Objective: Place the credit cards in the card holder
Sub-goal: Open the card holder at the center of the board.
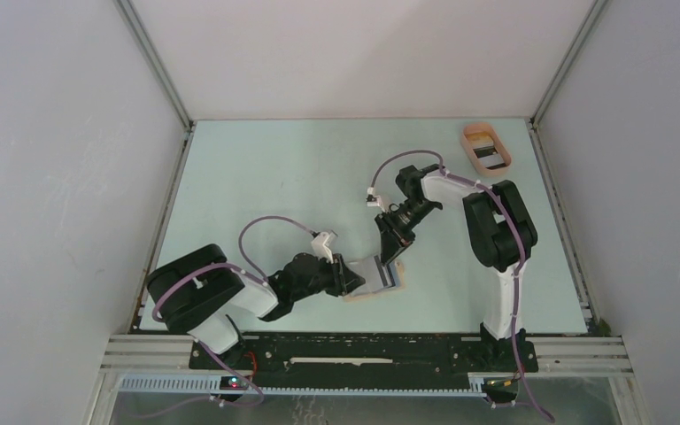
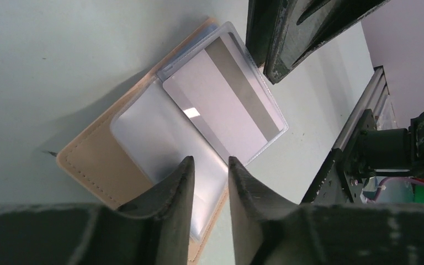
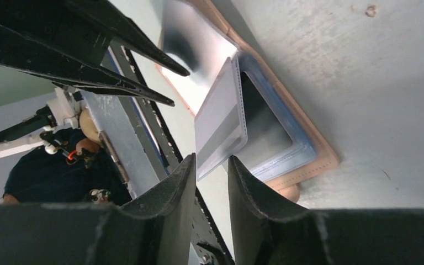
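Pale green surface. Tan card holder lies open, lower centre of top view, clear sleeves up. Peach oval tray upper right, striped card inside. Left pincer bottom centre of its view, jaws slightly apart over a sleeve edge. Right pincer jaws slightly apart just below a raised sleeve leaf. Grey credit card with dark stripe sits in that leaf.

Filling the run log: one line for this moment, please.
card holder open | striped card sleeved | left gripper open | right gripper open
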`<action>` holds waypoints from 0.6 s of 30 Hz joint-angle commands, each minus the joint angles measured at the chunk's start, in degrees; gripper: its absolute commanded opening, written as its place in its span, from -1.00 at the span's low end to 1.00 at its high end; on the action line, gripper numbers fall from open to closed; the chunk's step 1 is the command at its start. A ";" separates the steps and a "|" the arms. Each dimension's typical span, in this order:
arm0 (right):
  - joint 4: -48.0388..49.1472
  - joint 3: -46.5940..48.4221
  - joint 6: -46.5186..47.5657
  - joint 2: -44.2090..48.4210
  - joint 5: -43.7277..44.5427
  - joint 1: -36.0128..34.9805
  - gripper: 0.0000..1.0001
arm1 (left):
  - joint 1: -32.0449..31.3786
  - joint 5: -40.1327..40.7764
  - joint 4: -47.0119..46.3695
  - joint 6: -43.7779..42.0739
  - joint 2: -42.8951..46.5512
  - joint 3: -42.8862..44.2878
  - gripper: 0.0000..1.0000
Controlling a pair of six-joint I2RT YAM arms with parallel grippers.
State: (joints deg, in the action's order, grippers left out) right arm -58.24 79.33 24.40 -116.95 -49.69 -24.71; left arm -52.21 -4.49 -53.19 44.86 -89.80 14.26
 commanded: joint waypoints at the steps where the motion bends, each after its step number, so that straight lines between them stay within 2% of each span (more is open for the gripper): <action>1: -1.48 2.01 1.26 -1.07 -5.93 0.29 -0.28 | 0.43 -0.82 -3.98 -0.30 -0.24 -1.70 -0.24; 8: -1.96 2.23 1.35 -2.37 -12.53 0.28 -0.29 | 0.52 -1.54 -8.58 -0.39 0.15 -3.70 0.13; 18: -2.85 2.74 1.54 -5.17 -18.94 -0.53 -0.33 | 0.68 -2.97 -15.71 -0.27 -0.70 -6.04 0.32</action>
State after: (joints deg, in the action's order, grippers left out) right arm -60.05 80.31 24.95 -120.46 -63.68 -24.75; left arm -51.96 -6.50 -63.18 45.04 -89.91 9.39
